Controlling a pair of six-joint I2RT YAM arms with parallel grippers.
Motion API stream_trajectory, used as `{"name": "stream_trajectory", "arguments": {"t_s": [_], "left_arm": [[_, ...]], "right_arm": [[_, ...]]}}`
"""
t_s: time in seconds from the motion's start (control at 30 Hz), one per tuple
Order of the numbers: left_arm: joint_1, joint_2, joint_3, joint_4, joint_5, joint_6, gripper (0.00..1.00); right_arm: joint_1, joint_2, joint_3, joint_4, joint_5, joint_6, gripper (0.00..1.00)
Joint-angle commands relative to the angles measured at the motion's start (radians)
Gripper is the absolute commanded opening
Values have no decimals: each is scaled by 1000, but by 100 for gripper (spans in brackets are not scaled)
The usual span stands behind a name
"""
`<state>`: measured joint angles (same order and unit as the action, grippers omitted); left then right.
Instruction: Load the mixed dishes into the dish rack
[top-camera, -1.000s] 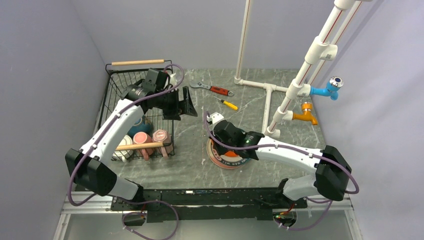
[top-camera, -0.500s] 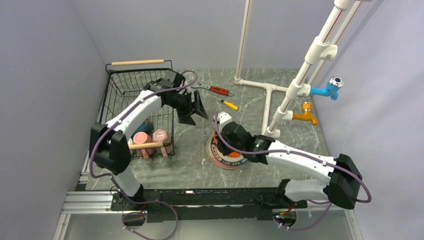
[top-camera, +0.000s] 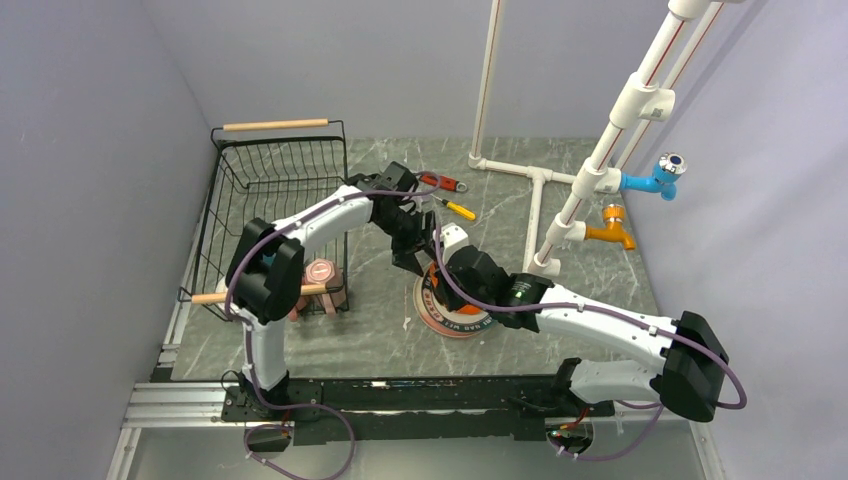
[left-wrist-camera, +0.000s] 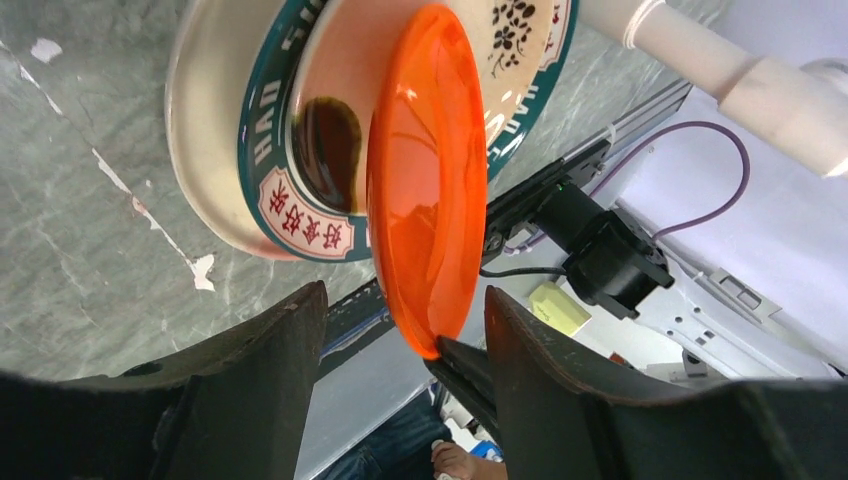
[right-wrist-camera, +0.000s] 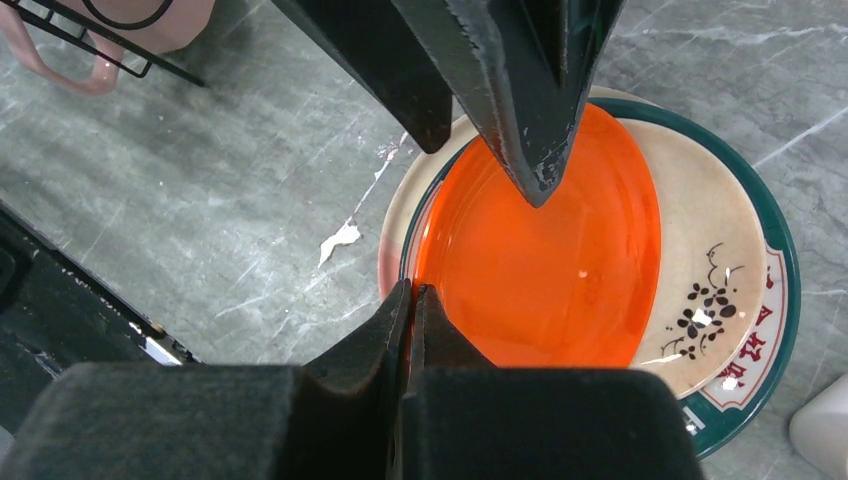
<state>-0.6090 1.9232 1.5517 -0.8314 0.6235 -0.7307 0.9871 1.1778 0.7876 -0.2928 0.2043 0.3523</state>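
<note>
The orange-red plate (right-wrist-camera: 550, 250) is held tilted above the larger lettered-rim plate (right-wrist-camera: 730, 300) on the table. My right gripper (right-wrist-camera: 412, 295) is shut on the orange plate's near rim. My left gripper (left-wrist-camera: 405, 300) is open, its fingers (right-wrist-camera: 520, 90) straddling the same rim close by without touching it. In the left wrist view the orange plate (left-wrist-camera: 430, 180) stands edge-on between my fingers, with the lettered plate (left-wrist-camera: 260, 150) behind it. The dish rack (top-camera: 275, 185) stands at the left with a pink mug (top-camera: 322, 272) inside. The other dishes are hidden by my left arm.
A red-handled wrench (top-camera: 440, 182) and a yellow-handled screwdriver (top-camera: 458, 209) lie behind the plates. The white pipe frame (top-camera: 540, 190) with blue and orange taps stands at the right rear. The rack's near wooden handle (top-camera: 255, 294) sits beside my left arm.
My left arm has swung right, from above the rack to the plates, and now straddles the orange plate's rim. My right gripper has stayed shut on that plate.
</note>
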Motion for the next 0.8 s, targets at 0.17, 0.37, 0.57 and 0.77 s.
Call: {"name": "stream_trajectory", "arguments": {"t_s": [0.17, 0.37, 0.57, 0.77], "left_arm": [[-50, 91, 110, 1, 21, -4, 53], [-54, 106, 140, -26, 1, 22, 20], [-55, 99, 200, -89, -57, 68, 0], [-55, 76, 272, -173, -150, 120, 0]], "right_arm": [[-4, -18, 1, 60, 29, 14, 0], [-3, -3, 15, 41, 32, 10, 0], [-2, 3, 41, 22, 50, -1, 0], [-2, -25, 115, -38, 73, -37, 36]]}}
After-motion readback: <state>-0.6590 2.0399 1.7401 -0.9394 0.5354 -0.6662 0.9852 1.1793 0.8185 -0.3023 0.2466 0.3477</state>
